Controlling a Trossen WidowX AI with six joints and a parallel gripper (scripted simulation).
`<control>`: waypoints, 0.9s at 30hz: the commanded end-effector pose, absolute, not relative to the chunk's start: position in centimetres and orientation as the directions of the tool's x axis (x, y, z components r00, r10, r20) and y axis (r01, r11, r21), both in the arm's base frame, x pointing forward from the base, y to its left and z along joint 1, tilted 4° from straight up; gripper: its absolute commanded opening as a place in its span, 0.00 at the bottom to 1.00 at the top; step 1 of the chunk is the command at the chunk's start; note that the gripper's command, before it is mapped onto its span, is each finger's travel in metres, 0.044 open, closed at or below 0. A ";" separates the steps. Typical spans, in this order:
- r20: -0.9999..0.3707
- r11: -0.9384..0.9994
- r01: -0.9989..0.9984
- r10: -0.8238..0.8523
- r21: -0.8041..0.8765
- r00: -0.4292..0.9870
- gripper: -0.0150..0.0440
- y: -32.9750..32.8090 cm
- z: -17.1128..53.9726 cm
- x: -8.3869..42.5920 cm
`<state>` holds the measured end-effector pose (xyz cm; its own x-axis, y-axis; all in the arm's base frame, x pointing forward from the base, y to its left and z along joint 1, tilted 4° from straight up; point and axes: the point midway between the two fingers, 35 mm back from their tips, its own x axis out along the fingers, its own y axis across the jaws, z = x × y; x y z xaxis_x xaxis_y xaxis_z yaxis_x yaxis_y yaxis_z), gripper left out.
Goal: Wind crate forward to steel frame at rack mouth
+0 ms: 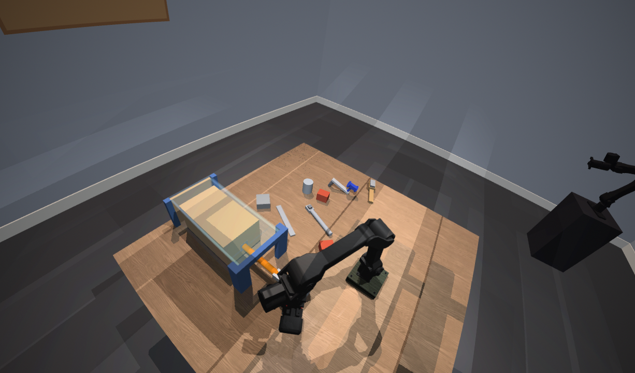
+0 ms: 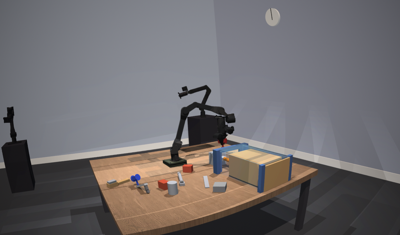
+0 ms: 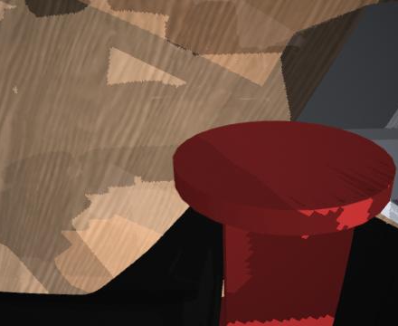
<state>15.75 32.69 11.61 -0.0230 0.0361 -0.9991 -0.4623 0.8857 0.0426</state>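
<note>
The crate (image 1: 233, 220) (image 2: 243, 164) sits looking flat inside the clear-panelled cubby. A gap separates its front from the blue frame (image 1: 240, 278) (image 2: 216, 162) at the mouth. The orange strap (image 1: 260, 261) (image 2: 225, 159) runs out under the frame's top bar. The white-grey winch (image 2: 211, 158) stands outside the mouth, mostly hidden by the arm in the top view. My gripper (image 2: 222, 138) (image 3: 256, 198) is shut on the red knob (image 3: 276, 167) of the winch handle, above and beside the winch. The handle's key and the winch hole are hidden, so their fit cannot be seen.
Red blocks (image 1: 326, 244) (image 2: 163, 184), a grey cylinder (image 1: 307, 186) (image 2: 172, 187), a grey block (image 1: 263, 201) (image 2: 219, 187), a flat bar (image 1: 285, 220) (image 2: 206, 181) and a silver tool (image 1: 318, 220) (image 2: 180, 178) lie beside the cubby. A blue-headed tool (image 1: 352, 186) (image 2: 135, 178) is farther off.
</note>
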 end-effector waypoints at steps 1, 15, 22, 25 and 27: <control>-0.999 0.884 -0.467 0.009 0.033 -0.052 0.25 31.8 11.3 14.3; -0.999 0.884 -0.467 0.008 0.032 -0.053 0.25 30.6 11.3 13.0; -0.999 0.884 -0.467 0.008 0.032 -0.053 0.25 29.9 11.4 12.5; -0.999 0.884 -0.467 0.008 0.032 -0.054 0.25 29.6 11.4 12.3; -0.999 0.884 -0.467 0.007 0.032 -0.054 0.25 29.4 11.4 12.1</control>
